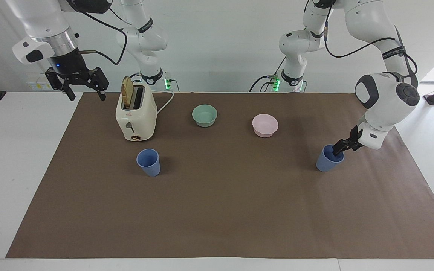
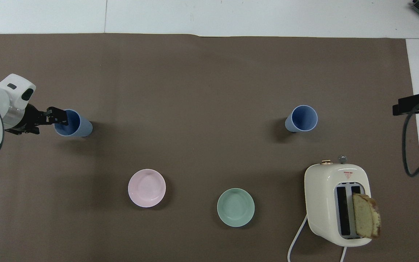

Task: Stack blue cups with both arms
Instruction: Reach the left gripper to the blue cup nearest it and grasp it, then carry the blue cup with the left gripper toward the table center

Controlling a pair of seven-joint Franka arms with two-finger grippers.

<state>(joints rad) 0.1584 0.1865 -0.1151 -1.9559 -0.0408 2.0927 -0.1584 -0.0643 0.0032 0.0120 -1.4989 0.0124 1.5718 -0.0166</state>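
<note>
Two blue cups stand upright on the brown mat. One cup [image 1: 148, 162] [image 2: 301, 118] is toward the right arm's end, farther from the robots than the toaster. The other cup [image 1: 326, 162] [image 2: 78, 125] is toward the left arm's end. My left gripper [image 1: 338, 147] [image 2: 58, 116] is low at this cup's rim, on the side toward the mat's end, its tip over the cup's mouth. My right gripper [image 1: 85, 94] [image 2: 411, 104] is open and empty, raised over the mat's edge beside the toaster, and waits.
A cream toaster [image 1: 136, 114] [image 2: 336, 203] with a bread slice [image 1: 127, 91] in one slot stands near the right arm. A mint-green bowl [image 1: 204, 115] [image 2: 235, 207] and a pale pink bowl [image 1: 265, 125] [image 2: 146, 187] sit between the cups and the robots.
</note>
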